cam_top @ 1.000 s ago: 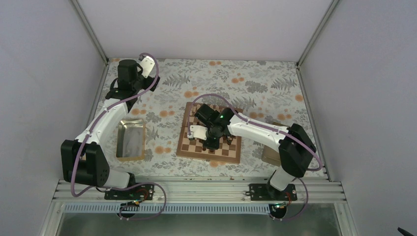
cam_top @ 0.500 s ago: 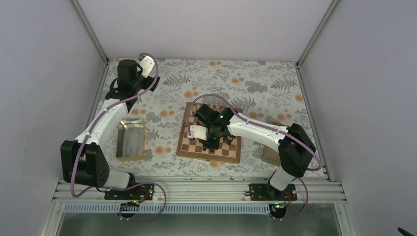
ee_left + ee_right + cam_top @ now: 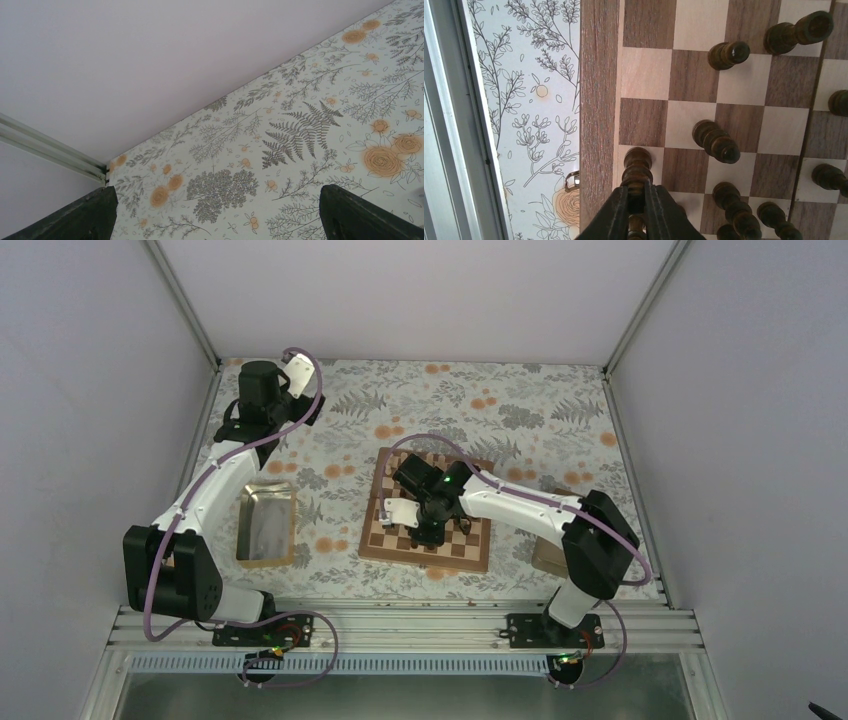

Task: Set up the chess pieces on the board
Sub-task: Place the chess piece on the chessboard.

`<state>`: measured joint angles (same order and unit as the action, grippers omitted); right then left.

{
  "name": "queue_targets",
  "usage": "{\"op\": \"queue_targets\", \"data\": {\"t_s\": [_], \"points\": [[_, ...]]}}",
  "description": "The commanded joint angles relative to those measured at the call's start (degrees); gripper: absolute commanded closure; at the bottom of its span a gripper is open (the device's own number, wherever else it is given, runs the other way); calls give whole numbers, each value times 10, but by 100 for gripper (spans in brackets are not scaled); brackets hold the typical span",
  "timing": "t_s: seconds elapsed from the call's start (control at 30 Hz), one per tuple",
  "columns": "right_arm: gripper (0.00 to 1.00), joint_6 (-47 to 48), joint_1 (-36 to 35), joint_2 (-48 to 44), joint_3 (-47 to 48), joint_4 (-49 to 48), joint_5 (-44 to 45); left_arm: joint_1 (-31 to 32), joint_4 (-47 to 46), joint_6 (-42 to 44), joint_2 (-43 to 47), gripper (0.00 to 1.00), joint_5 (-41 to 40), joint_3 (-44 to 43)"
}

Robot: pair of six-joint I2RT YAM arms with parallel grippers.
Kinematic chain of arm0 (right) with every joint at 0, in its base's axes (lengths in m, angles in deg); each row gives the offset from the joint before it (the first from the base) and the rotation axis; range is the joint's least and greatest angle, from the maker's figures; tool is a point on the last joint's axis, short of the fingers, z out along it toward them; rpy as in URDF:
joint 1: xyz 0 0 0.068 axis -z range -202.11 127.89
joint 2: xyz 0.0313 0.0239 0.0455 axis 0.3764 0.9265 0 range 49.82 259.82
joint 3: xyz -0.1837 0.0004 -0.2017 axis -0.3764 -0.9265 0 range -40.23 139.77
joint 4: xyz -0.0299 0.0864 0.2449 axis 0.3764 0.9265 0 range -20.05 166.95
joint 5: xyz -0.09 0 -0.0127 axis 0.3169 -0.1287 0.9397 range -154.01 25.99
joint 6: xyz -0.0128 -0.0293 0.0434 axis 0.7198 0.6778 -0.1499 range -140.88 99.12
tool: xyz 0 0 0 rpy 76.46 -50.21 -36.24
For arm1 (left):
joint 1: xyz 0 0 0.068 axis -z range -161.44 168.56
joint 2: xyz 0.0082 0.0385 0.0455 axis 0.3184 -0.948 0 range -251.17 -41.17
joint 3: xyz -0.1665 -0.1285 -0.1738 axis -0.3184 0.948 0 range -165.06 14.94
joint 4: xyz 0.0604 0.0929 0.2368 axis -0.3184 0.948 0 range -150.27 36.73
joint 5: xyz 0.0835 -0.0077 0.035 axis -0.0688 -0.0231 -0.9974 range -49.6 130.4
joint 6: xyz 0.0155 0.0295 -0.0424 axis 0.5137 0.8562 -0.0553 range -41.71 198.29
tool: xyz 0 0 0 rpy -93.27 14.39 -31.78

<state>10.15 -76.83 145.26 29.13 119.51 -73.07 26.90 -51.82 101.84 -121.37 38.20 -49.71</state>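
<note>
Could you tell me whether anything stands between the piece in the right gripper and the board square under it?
Nothing visible does. The right gripper is shut on a dark piece whose end points at a bare pale edge square; the nearest other piece stands clear to one side.

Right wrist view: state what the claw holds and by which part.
The right claw is shut on a dark brown turned wooden chess piece, pinching its upper stem; its base end sticks out beyond the claw.
</note>
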Motion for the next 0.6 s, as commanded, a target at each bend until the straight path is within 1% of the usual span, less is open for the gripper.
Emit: {"op": "queue_targets", "data": {"t_s": [0.0, 0.13, 0.2, 0.4, 0.47, 0.5, 0.57], "points": [[84, 8, -5, 11, -8, 3, 2, -4, -14, 4, 14, 0, 1, -4], [72, 9, -5, 4, 0, 13, 9, -4, -14, 5, 15, 0, 0, -4], [67, 8, -5, -18, 4, 18, 14, -5, -14, 5, 15, 0, 0, -4], [65, 11, -5, -33, 24, 40, 14, -4, -15, 5, 18, 0, 0, -2], [69, 12, -5, -34, 31, 43, 8, -4, -16, 5, 19, 0, 0, -1], [70, 14, -5, -32, 34, 46, 5, -5, -17, 5, 19, 0, 0, 0], [66, 14, -5, -27, 39, 48, 7, -6, -17, 6, 20, 0, 0, 0]]}}
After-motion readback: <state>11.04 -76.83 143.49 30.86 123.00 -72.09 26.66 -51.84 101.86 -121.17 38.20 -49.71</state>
